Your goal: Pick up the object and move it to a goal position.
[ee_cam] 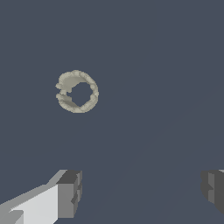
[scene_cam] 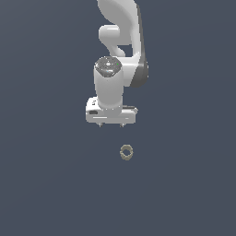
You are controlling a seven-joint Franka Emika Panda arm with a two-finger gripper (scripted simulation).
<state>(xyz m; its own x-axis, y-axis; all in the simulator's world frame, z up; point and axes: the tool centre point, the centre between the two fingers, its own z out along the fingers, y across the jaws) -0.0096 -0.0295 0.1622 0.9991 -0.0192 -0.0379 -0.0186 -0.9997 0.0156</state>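
claw (scene_cam: pixel 110 125) (wide) above obj (scene_cam: pixel 126 152)

Nothing stands around the ring (scene_cam: pixel 126 152), and the wide-apart jaws above it have unobstructed room on every side.

Glossy white rounded arm (scene_cam: pixel 120 41), grey joint caps, dark-padded jaws.

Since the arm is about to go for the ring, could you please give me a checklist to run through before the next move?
1. Small tan-beige ring in view, lying free: ok.
2. White gripper open, fingers spread wide, nothing between them: ok.
3. Gripper centred over ring: not ok, ring sits off to one side, outside the fingers' gap.
4. Gripper lowered to ring: not ok, apart.
5. Dark grey surface near ring unobstructed: ok.
6. Goal position marked: cannot tell.
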